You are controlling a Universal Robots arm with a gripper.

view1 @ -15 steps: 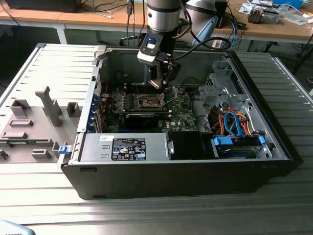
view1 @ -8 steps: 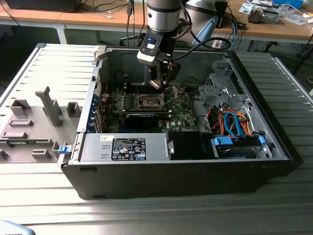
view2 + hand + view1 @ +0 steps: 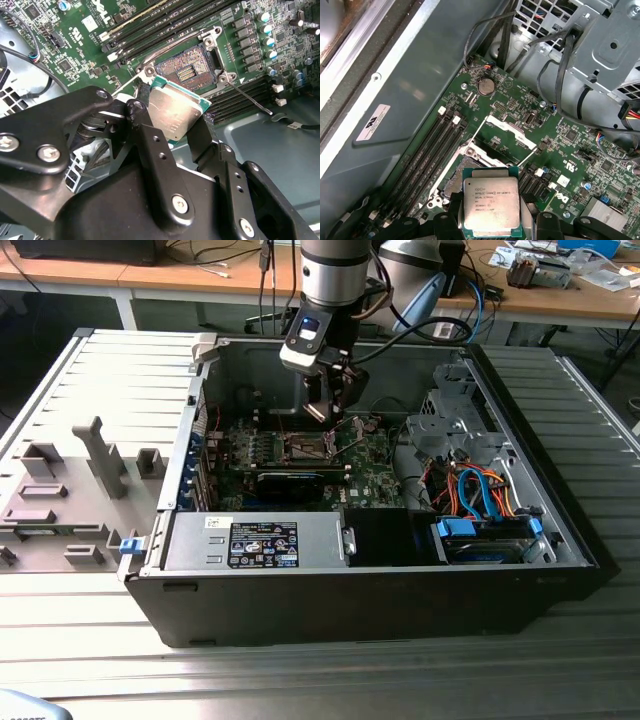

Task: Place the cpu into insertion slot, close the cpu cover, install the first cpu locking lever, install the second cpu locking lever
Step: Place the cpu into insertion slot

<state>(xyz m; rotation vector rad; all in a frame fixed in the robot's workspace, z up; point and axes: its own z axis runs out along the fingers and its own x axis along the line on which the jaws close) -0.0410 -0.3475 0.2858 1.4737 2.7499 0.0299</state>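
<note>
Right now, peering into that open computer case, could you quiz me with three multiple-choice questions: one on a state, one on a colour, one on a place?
1. The small square black socket with a silver rim is:
A) shut under its cover
B) open and empty
C) filled with a chip

2. What colour is the circuit board around it?
A) green
B) red
C) white

3. Where is the flat square silver-grey metal chip?
A) on the grey tray outside the case
B) held in the black claw, close to the socket
C) seated in the socket

Answers:
1 B: its field of contacts lies bare.
2 A: green shows all round the socket.
3 B: the claw's fingers clamp the chip's edges.
</note>
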